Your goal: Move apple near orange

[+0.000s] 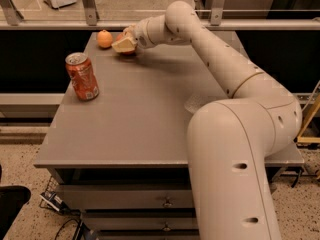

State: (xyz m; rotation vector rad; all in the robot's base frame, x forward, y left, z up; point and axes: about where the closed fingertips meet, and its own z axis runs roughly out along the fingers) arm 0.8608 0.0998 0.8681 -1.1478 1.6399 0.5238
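The orange (104,38) is a small round fruit at the far left end of the grey table (145,114). My gripper (125,44) is just right of it, low over the table top. Its tan fingers (124,45) are opening around the apple (129,52), which shows only as red slivers around them. The apple sits a short gap away from the orange; whether it rests on the table is hidden.
A red soda can (82,77) stands upright near the table's left edge, in front of the orange. A rail with glass runs behind the table's far edge (90,24). My arm (220,59) crosses the right half of the table.
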